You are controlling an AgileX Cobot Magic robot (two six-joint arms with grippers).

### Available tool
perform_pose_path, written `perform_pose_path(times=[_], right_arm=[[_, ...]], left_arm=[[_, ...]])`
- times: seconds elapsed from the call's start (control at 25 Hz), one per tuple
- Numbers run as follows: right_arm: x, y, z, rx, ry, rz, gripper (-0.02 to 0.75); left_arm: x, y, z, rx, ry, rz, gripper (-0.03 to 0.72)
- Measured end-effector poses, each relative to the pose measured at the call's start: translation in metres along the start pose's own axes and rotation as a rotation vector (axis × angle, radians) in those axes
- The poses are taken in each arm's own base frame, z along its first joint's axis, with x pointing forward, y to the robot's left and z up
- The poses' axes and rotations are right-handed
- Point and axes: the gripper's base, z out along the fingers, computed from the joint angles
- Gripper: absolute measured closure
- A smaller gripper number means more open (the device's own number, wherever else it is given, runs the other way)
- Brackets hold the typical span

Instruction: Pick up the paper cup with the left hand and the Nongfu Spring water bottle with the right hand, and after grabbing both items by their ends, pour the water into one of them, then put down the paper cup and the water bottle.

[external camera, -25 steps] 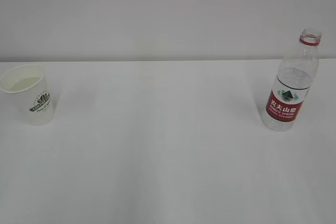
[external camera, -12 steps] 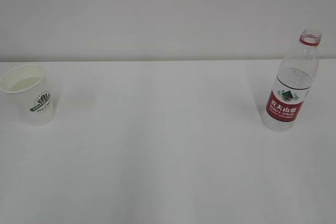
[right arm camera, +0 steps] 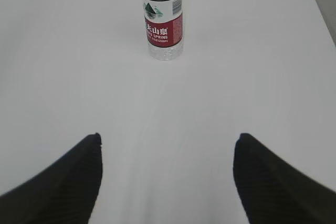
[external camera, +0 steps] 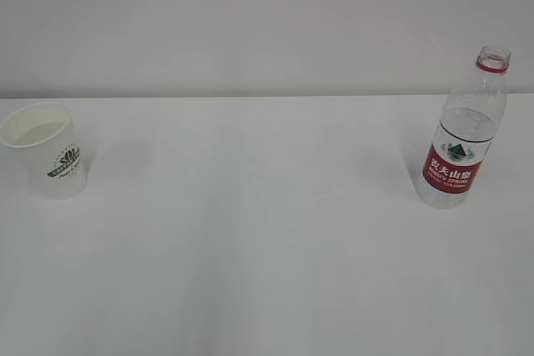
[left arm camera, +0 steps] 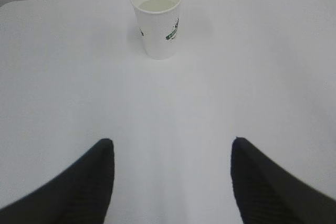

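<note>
Fingers [left arm camera: 94, 182] of the left hand [left arm camera: 170, 142] spread wide, empty; the paper cup [left arm camera: 156, 18] stands upright well ahead, mouth up. The right hand [right arm camera: 167, 139] gapes likewise, the Nongfu Spring water bottle [right arm camera: 163, 17] upright well beyond, neck upward.

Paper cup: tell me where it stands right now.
The paper cup stands upright at the far left of the exterior view, across the white table from the Nongfu Spring water bottle, ahead of the open left gripper.

A plain white table [external camera: 267, 248] meets a pale grey wall [external camera: 250, 22].
</note>
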Motion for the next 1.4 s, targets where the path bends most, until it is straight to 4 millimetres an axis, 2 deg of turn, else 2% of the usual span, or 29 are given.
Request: perform_pose_path(times=[1.4], right_arm=[[0.0,0.0,0.0,0.0,0.0,0.0,0.15]], left_arm=[[0.0,-0.0012,-0.0001,0.043,0.0,0.006,0.203]])
